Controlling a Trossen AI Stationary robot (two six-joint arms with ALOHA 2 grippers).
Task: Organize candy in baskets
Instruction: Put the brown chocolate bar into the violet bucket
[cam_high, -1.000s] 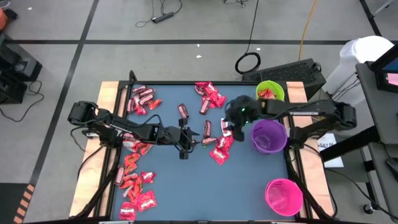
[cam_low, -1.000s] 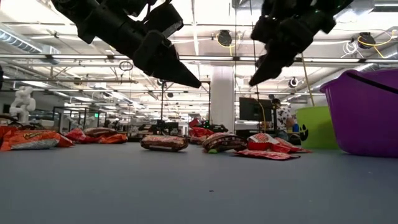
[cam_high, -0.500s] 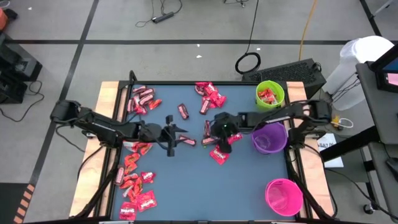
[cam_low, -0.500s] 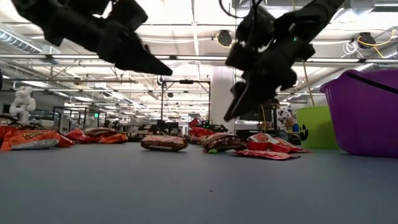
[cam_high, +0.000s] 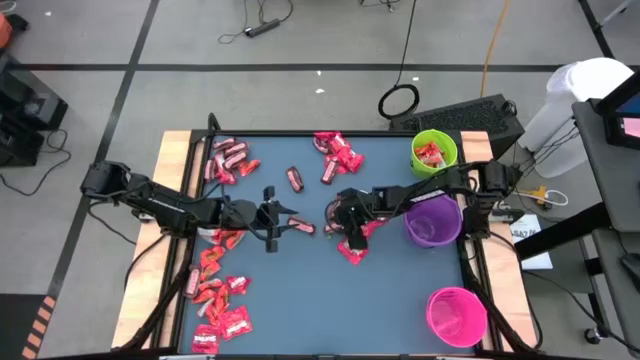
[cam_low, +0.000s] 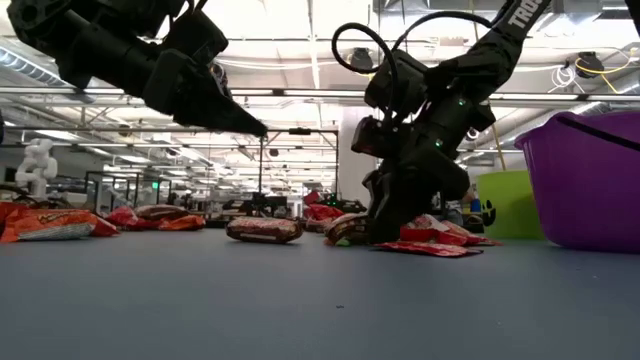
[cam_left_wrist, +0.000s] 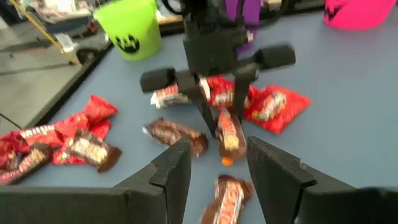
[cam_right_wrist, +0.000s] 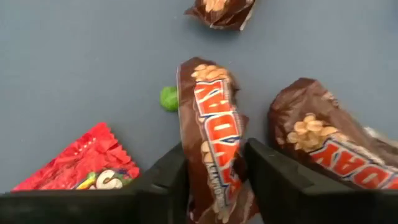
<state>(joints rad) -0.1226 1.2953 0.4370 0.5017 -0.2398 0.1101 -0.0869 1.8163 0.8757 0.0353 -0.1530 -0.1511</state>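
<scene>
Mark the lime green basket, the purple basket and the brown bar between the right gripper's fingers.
lime green basket (cam_high: 452, 160): high view, rim.
purple basket (cam_high: 432, 237): high view, near rim.
brown bar (cam_right_wrist: 211, 118): right wrist view, wrapper's middle.

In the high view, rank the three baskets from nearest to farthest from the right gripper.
1. Purple basket: just beside the right gripper, toward the table's right edge.
2. Lime green basket: at the far right corner.
3. Pink basket: at the near right corner, farthest.
</scene>
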